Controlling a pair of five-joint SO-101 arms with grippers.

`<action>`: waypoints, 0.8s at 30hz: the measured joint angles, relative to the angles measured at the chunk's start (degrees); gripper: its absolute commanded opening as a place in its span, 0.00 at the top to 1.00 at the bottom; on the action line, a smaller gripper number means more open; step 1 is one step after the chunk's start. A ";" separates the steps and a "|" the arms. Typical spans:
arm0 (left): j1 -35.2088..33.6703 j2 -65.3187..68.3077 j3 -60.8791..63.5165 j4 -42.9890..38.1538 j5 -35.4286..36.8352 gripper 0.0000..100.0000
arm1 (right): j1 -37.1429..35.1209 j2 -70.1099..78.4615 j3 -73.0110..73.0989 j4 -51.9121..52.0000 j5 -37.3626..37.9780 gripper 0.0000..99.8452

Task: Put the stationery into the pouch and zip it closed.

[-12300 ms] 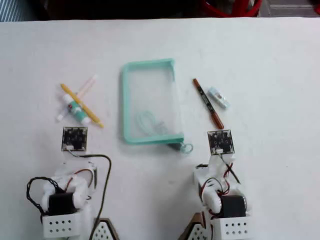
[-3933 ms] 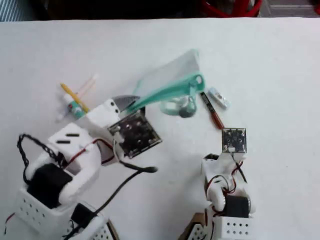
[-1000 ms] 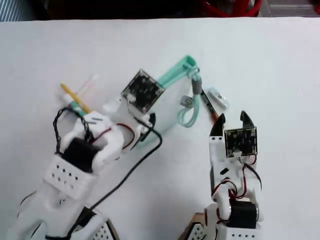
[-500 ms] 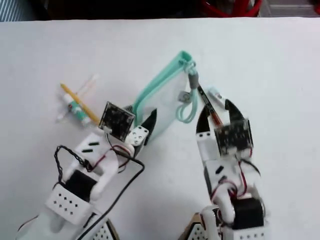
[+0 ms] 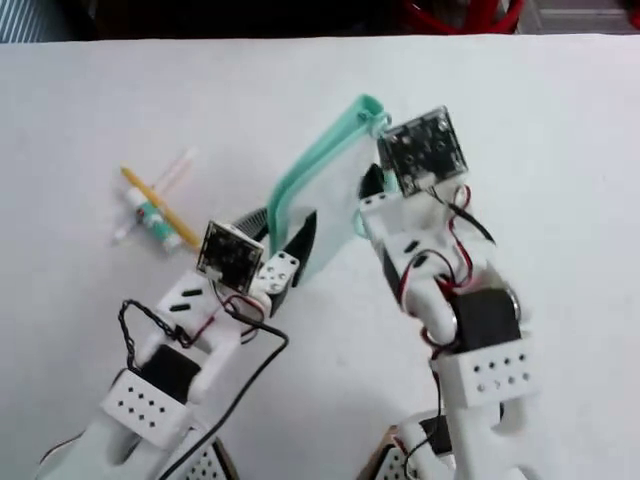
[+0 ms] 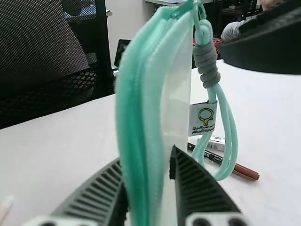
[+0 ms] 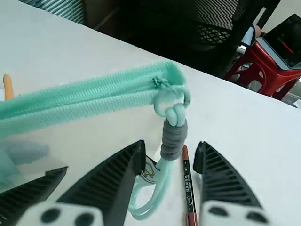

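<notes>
Over your white table point(image 5: 560, 150), your left gripper point(image 6: 146, 159) pinches the teal pouch point(image 5: 318, 152) upright; your right gripper point(image 7: 170, 145) has fingers spread around its zip cord point(image 7: 173, 134). Behind stand a black mesh chair point(image 6: 42, 47) and what may be a red stool point(image 7: 268, 56).

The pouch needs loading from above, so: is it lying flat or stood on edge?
On edge: the left hand pinches the pouch, its teal zip rim uppermost in the high view.

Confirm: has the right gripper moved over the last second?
Yes. The right gripper advanced away from its base, past the brown pen. It now straddles the zipper pull of the pouch, open.
</notes>
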 measured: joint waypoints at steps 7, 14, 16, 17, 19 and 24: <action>0.00 -0.53 3.08 -3.96 0.09 0.96 | 0.18 7.30 -1.58 -3.52 0.00 0.82; 0.00 -0.53 3.25 -4.31 0.09 0.97 | 1.67 7.82 -1.58 -6.42 0.09 0.82; 0.00 -0.53 3.25 -4.31 -1.49 0.98 | 0.53 7.74 -1.49 -6.42 2.99 0.82; 0.09 -0.53 3.25 -4.31 -2.73 0.98 | -0.53 7.82 -1.41 -6.42 5.80 0.82; 0.09 -0.53 3.25 -4.31 -4.22 0.98 | -3.08 7.74 -0.70 -6.59 11.16 0.82; 0.09 -0.53 3.25 -4.31 -4.66 0.98 | -4.22 8.09 2.81 -10.55 13.36 0.82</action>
